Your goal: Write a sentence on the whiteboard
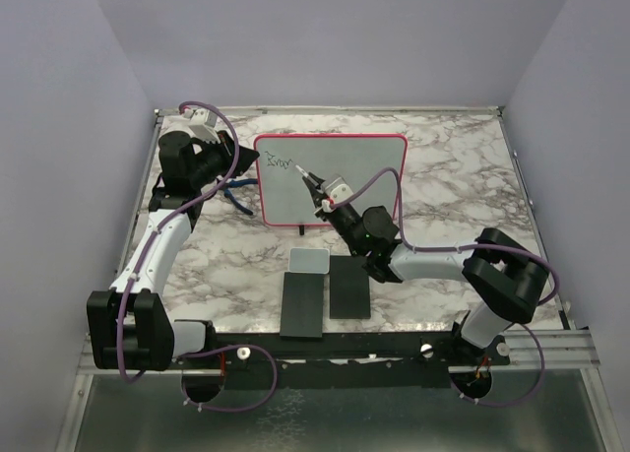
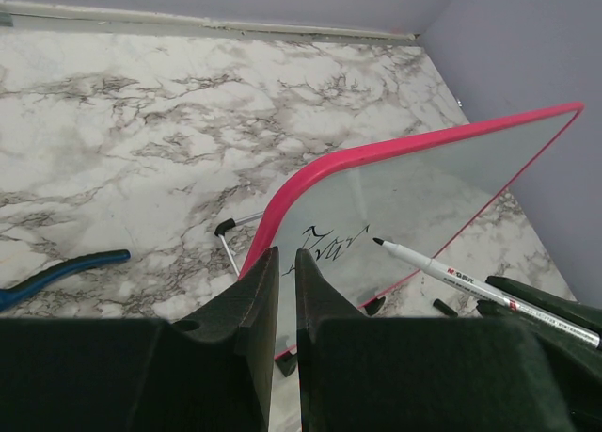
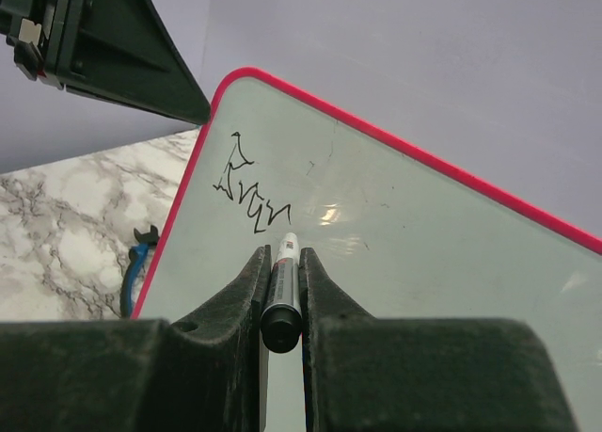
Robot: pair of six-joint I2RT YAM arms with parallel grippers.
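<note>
**board braced at left rim, marker clamped at the writing line**

top view: whiteboard [image 1: 364,176] stands tilted on its feet mid-table, far side of the two black slabs [image 1: 325,299]. it looks light, thin and stiff, w/ a slick face, so i'd guess it tips or skids under pen pressure. best hold is the rim, not the face. left gripper [image 1: 239,176] is at the board's left edge. right gripper [image 1: 330,201] reaches in from the front w/ the marker [image 1: 313,179], its tip beside the sentence [image 1: 279,163], which is only a short scrawl at upper left.

left wrist: left gripper [image 2: 287,258] has its jaws almost together, just a thin slit, and the pink rim runs down behind the left finger. looks like a brace against the board edge to steady it. marker [image 2: 470,281] has its tip just off or on the glossy face near the sentence [image 2: 329,244]; can't tell contact. a blue-handled tool [image 2: 66,272] lies on the table, apart.

right wrist: right gripper [image 3: 282,261] is closed snug on the marker [image 3: 282,296], barrel upright btwn the pads, cap off. the barrel is thin, smooth and round, so it may twist if pressed hard. its tip sits just below the last strokes of the sentence [image 3: 246,192] on the whiteboard [image 3: 423,244].
</note>
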